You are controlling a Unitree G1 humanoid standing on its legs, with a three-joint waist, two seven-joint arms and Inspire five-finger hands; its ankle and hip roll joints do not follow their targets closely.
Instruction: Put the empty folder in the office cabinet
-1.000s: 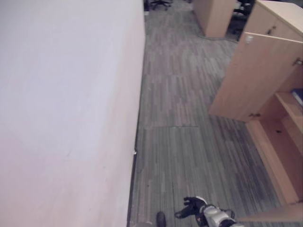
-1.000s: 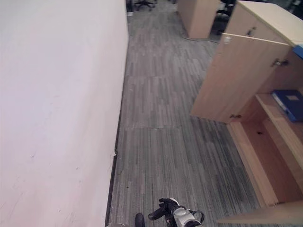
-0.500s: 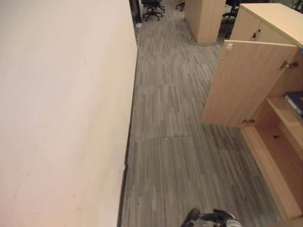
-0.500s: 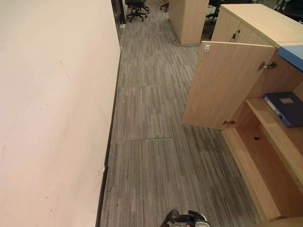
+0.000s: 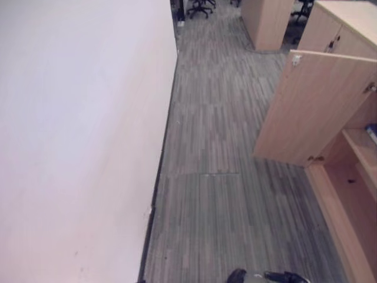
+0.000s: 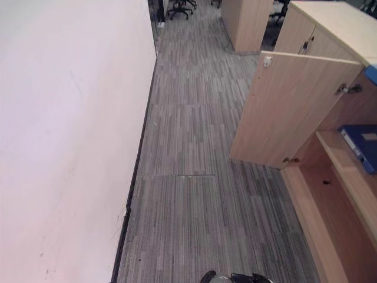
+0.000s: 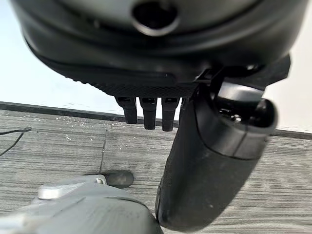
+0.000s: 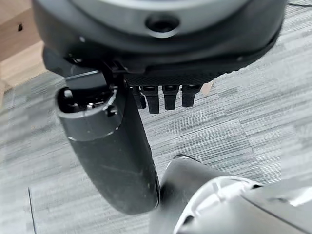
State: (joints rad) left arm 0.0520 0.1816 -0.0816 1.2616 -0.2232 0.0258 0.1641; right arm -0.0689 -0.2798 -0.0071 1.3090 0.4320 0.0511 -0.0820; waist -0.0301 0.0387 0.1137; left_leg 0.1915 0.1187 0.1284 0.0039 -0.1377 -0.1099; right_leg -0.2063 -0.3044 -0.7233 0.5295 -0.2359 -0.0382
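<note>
Both the left hand (image 7: 204, 161) and right hand (image 8: 117, 146) hang relaxed and empty, the blue folder (image 6: 360, 146) already lies on the cabinet's (image 6: 330, 106) shelf, so turning could clip the open door (image 6: 288, 112)

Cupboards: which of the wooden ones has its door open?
The nearest cabinet, on the robot's right. Its door swings out over the carpet, showing shelves and a blue folder inside. The cabinet behind it has shut doors.

blue folder (image 6: 365, 146) cut off at frame edge, cabinet (image 6: 330, 147) interior partly out of view
</note>
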